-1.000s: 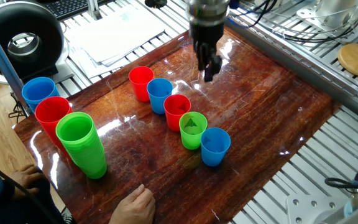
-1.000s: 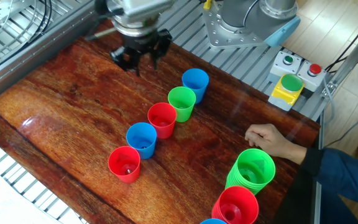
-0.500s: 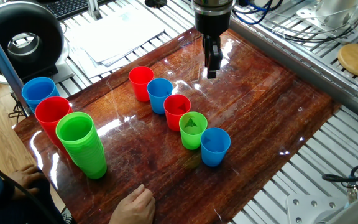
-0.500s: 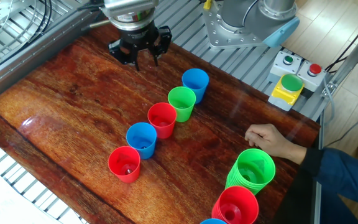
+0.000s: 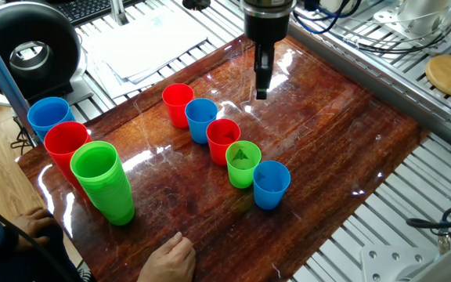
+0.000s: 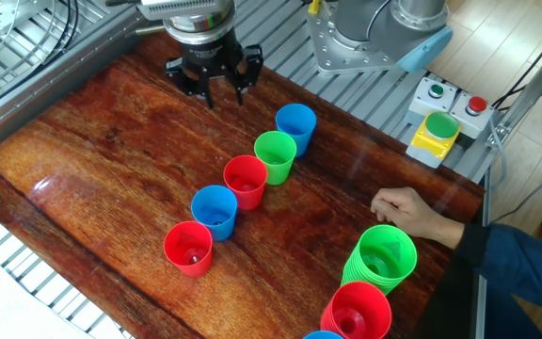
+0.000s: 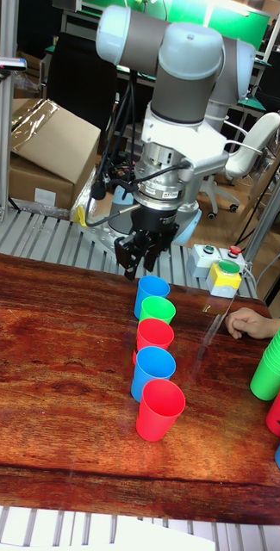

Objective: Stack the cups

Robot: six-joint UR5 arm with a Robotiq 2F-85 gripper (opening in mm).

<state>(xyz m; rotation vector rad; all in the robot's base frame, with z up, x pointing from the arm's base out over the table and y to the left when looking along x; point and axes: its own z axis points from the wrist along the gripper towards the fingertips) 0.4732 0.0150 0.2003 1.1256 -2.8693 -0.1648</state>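
Observation:
Five small cups stand upright in a diagonal row on the wooden table: a red cup (image 5: 178, 104), a blue cup (image 5: 201, 119), a second red cup (image 5: 223, 140), a light green cup (image 5: 243, 163) and an end blue cup (image 5: 271, 184). The other fixed view runs the same row from blue (image 6: 295, 128) through green (image 6: 275, 156) to red (image 6: 188, 248). My gripper (image 6: 219, 91) hangs open and empty above the table, to the far side of the row and apart from every cup. The tall fixed view puts the gripper (image 7: 140, 269) just behind the end blue cup (image 7: 151, 295).
At the table's end stand a tall green pile of nested cups (image 5: 102, 182), a red pile (image 5: 65, 147) and a blue pile (image 5: 48, 116). A person's hand (image 5: 167, 257) rests at the table edge beside the piles. A button box (image 6: 436, 132) sits off the table.
The gripper has turned about its wrist and risen slightly, staying open. The cups and the hand have not moved.

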